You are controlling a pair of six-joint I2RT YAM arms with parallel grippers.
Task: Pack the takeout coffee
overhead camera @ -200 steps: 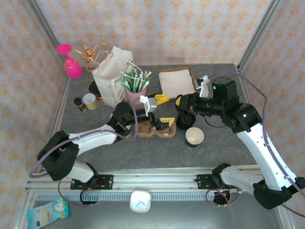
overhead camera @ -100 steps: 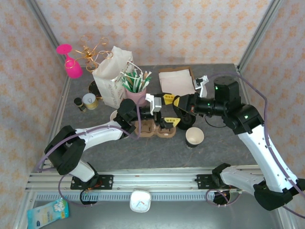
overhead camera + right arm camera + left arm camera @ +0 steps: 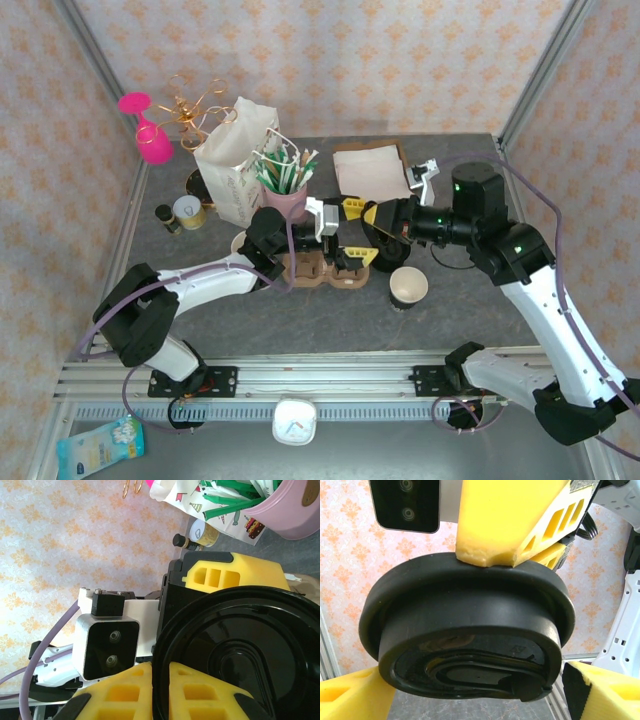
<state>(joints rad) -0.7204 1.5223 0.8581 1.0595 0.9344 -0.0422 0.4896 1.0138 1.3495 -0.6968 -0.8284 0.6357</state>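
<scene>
Precariously, a black lid point(image 3: 470, 630) hangs in the air between two robot arms while the paper cup point(image 3: 408, 287) it belongs to stands uncapped on the grey table, at about 5 o'clock from the lid in the overhead view and a little to the right of the brown cardboard cup carrier point(image 3: 318, 268), apart from it. The likeliest mishap is a dropped or twisted lid. The right gripper point(image 3: 161, 672) has it by a thin pinch on the rim alone, so the light plastic disc could pivot or slip out if that pinch lets go before the other arm has a firm hold. A squeeze across the lid's full width could also bow it and make it spring free, possibly onto the open cup or the carrier below. The two sets of yellow fingers are crowded closely around one small part, so a slight misjudged move could knock them together. The right gripper's jaws are nearly together, clamped on the lid's edge at about 12 o'clock in the left wrist view. The left gripper point(image 3: 352, 230) has its jaws spread wide, one finger at roughly 7 o'clock and the other at 4 o'clock of the lid in its own camera, flanking the lid on both sides. The finger at 7 o'clock looks to be against the rim, but whether the pair is actually pressing on the lid or merely bracketing it cannot be told.
</scene>
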